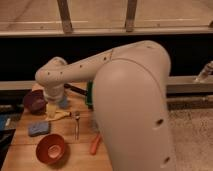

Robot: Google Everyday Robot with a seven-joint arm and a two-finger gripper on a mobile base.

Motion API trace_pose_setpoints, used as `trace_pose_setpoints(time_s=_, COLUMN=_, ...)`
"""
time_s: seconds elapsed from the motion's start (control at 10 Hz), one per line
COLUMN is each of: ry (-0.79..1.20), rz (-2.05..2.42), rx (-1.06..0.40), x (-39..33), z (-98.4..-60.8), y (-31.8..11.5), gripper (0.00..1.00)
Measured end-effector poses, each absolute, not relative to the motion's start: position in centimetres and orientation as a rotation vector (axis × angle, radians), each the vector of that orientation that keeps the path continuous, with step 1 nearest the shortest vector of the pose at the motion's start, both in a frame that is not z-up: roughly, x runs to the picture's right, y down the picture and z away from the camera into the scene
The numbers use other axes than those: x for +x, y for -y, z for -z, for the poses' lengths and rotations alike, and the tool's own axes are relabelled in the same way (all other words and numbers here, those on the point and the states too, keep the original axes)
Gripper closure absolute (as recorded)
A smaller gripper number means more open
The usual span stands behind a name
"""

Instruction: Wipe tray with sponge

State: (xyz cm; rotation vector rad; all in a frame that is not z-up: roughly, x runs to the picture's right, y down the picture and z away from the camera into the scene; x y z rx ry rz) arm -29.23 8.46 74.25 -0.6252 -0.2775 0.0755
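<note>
My end effector (54, 108) hangs near the far left corner of the tabletop (75, 152), beyond the sponge (39, 128); I cannot tell its grip.

Warm, dim light falls from above, brightening the arm's (131, 75) upper shell. A dark band lies at twelve o'clock. The gripper (54, 106), at nine o'clock, hangs shaded over the table (75, 152).

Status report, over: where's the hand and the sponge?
Hand well above table, by purple bowl. Sponge flat on table, apart from hand. Fork, red bowl close by.
</note>
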Motion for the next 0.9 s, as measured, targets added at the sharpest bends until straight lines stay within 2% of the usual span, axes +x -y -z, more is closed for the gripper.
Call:
trace_pose_setpoints(time_s=0.4, ry=0.353, rz=0.06, rx=-0.679, x=-38.0, z=-74.6, y=-10.4, gripper=0.25)
trace_pose_setpoints(time_s=0.9, ry=0.36, rz=0.064, rx=-0.689, x=-38.5, z=-74.7, y=-10.7, gripper=0.25)
